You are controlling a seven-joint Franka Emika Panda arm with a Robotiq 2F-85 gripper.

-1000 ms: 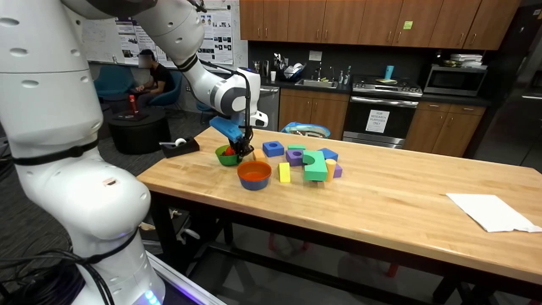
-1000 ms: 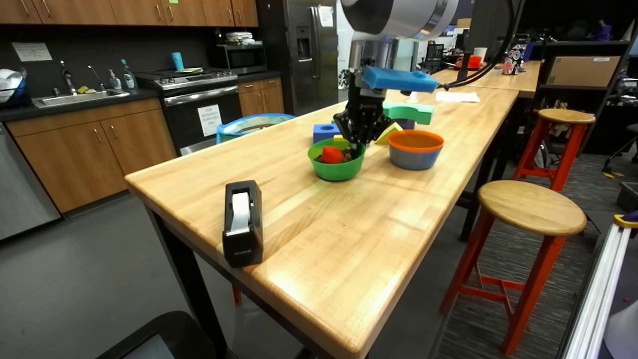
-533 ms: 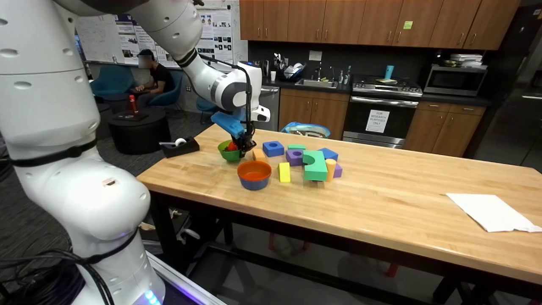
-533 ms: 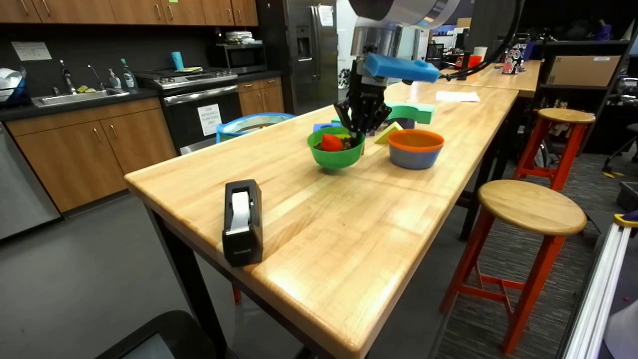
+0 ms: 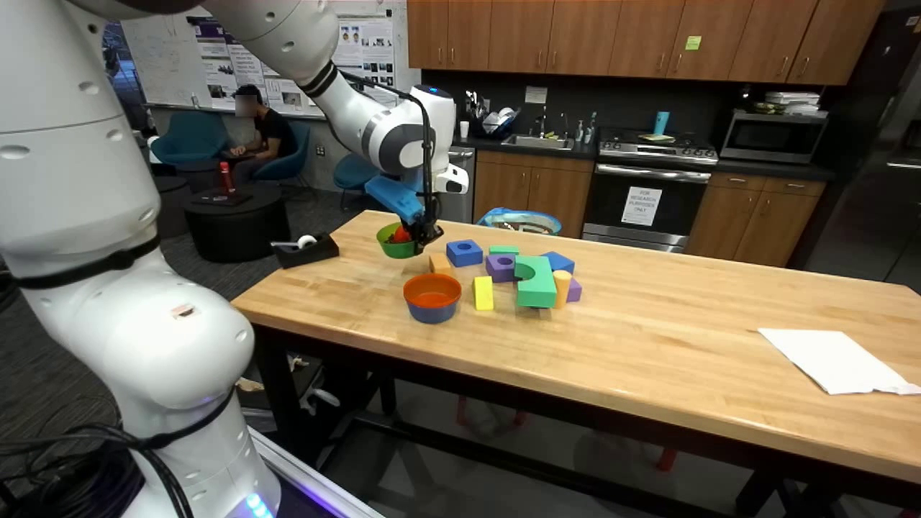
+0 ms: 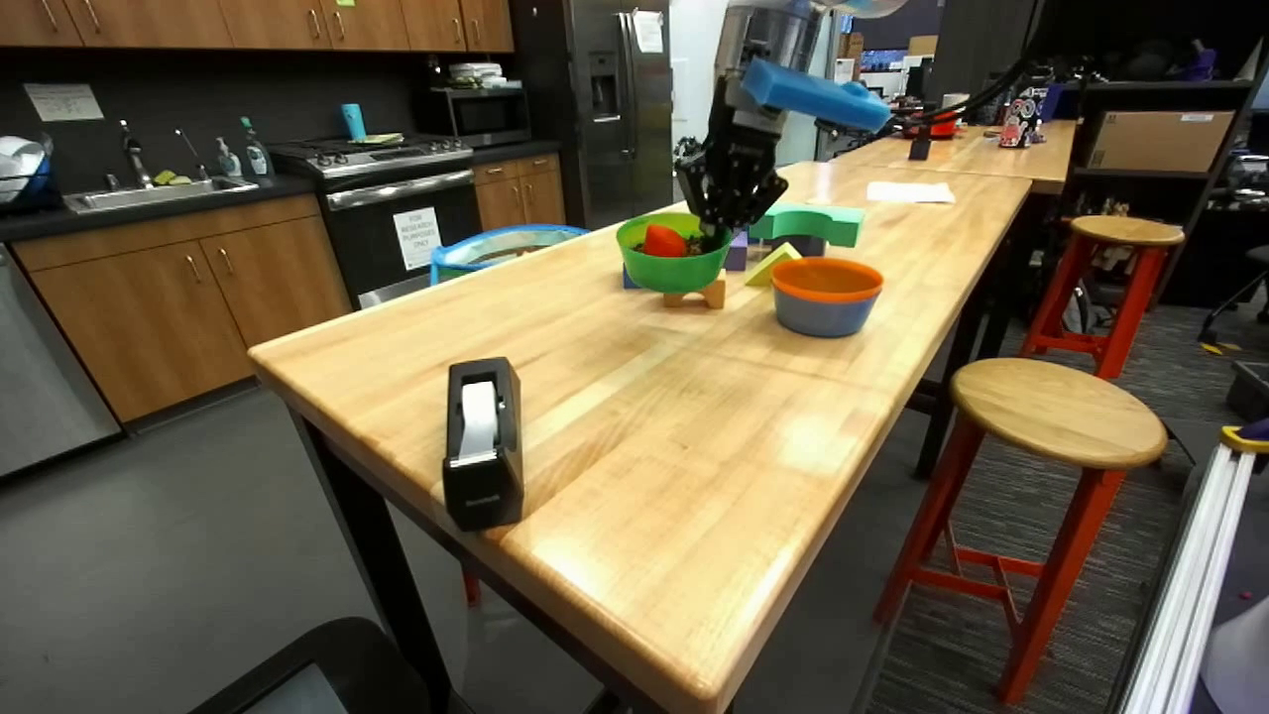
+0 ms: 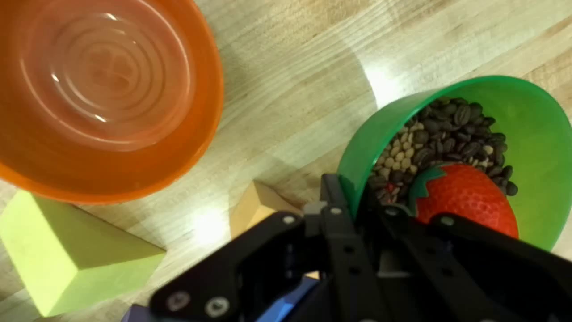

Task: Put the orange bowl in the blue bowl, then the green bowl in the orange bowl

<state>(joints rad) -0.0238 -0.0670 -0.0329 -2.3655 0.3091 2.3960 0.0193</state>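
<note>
The pincer (image 7: pixel 352 197) pinches the green bowl (image 6: pixel 674 272) by its wall; this bowl hangs above the desk (image 6: pixel 615 416), a strawberry (image 7: pixel 469 197) inside. In the wrist view, a strip of desk separates its rim from the orange bowl (image 7: pixel 103 85), which sits in the blue bowl (image 6: pixel 825 316), beside the yellow block (image 5: pixel 483 293) and near the desk's long edge.

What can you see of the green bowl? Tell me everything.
The green bowl is round and smooth, seemingly plastic, with a plain rim. The gripper pinches its wall, one finger inside, one outside. It hangs roughly upright above the table, apart from the orange bowl. Dark beans, smaller pale beans and a red strawberry lie inside, partly hidden.
</note>
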